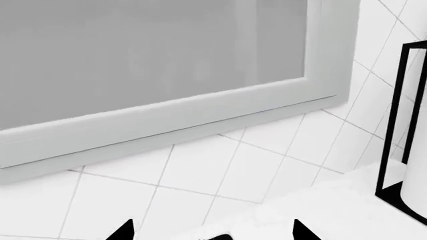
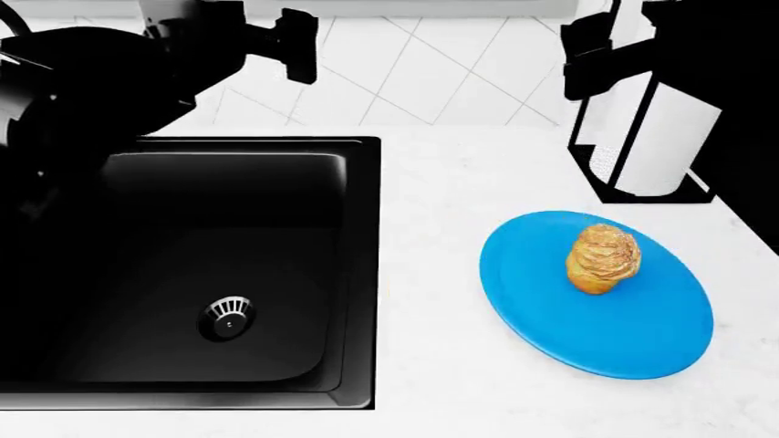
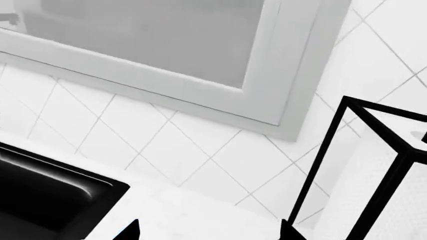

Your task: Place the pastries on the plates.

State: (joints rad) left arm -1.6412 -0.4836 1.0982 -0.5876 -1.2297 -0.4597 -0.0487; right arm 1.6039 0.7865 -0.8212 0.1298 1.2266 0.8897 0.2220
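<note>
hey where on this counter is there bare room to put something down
Free: the white counter strip between the black sink and the blue plate, and the stretch behind the plate toward the tiled wall. Crowded: the plate already holds the flaky pastry, and the paper towel holder fills the far right corner.

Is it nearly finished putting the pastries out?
Partly. The flaky pastry already sits on the blue plate. Nothing is in hand: both arms are raised near the back wall. The second pastry and second plate are not in view, so that part can't be judged.
</note>
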